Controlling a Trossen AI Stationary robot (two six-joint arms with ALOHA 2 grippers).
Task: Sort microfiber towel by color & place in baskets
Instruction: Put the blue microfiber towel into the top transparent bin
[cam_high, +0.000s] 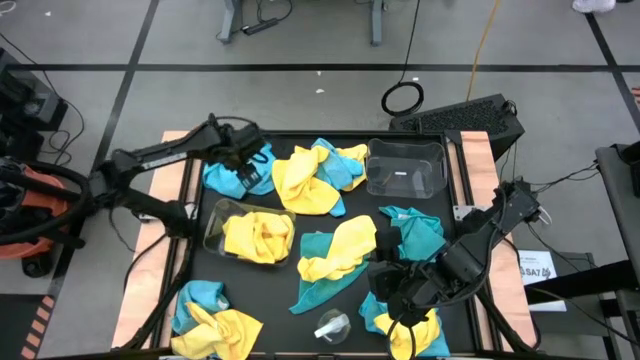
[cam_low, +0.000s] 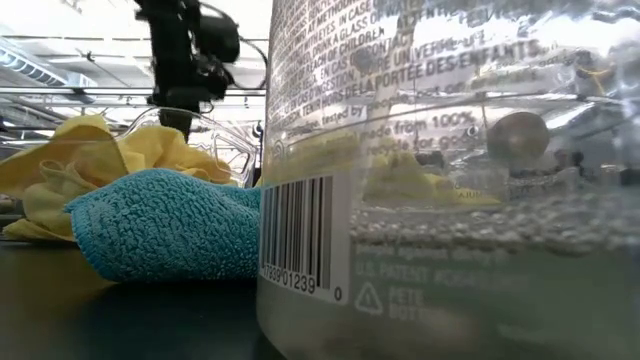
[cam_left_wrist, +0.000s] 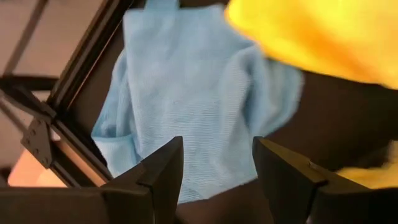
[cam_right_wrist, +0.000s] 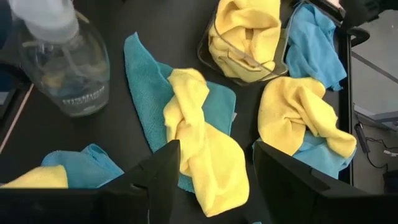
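**A:** Where do things stand?

**B:** Take the basket with yellow towels (cam_high: 212, 228) as the landmark; it sits left of the counter's (cam_high: 440, 215) middle. The left gripper (cam_high: 247, 160) hovers just beyond it, over a pale blue towel (cam_left_wrist: 186, 99) at the counter's far left edge. Its jaws are apart with nothing between them. The second basket (cam_high: 405, 168) sits well to the right of the first, toward the far edge, and looks empty.

**A:** And the right arm?

**B:** The right gripper (cam_high: 392, 292) hangs to the near right of the yellow basket, jaws apart and empty, looking down on a yellow towel (cam_right_wrist: 205, 155) draped across a teal towel (cam_right_wrist: 140, 81). A clear spray bottle (cam_high: 331, 325) stands close beside it.

**A:** What could go wrong?

**B:** Two things, I think. On the left, a yellow cloth (cam_left_wrist: 311, 31) overlaps the pale blue one, so a pinch near that overlap may lift both colours together. The blue towel also lies against the counter's frame, so a low approach could catch the rail. On the right, grabbing the yellow could drag the teal beneath it, and a wide swing may knock the bottle over.
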